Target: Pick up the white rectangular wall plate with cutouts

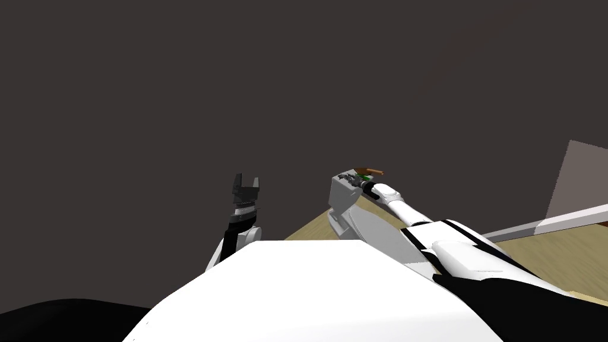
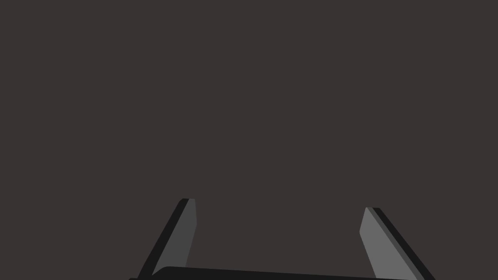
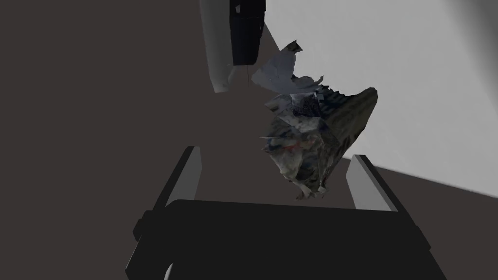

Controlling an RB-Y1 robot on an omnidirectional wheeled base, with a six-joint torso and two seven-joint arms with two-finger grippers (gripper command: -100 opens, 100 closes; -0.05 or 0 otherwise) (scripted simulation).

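A: Wall plate lifted yet?
B: No. It looks like a crumpled grey lump. Your right end effector is spread around it, not pinching. Your left end effector is spread and empty.
A: What's around?
B: Big dark wall, tan floor, small pale grey worktop holding it.

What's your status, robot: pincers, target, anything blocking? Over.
Left pincer open, raised, idle. Right pincer open; jagged grey-mottled object just ahead, ungripped. Nothing seen blocking.
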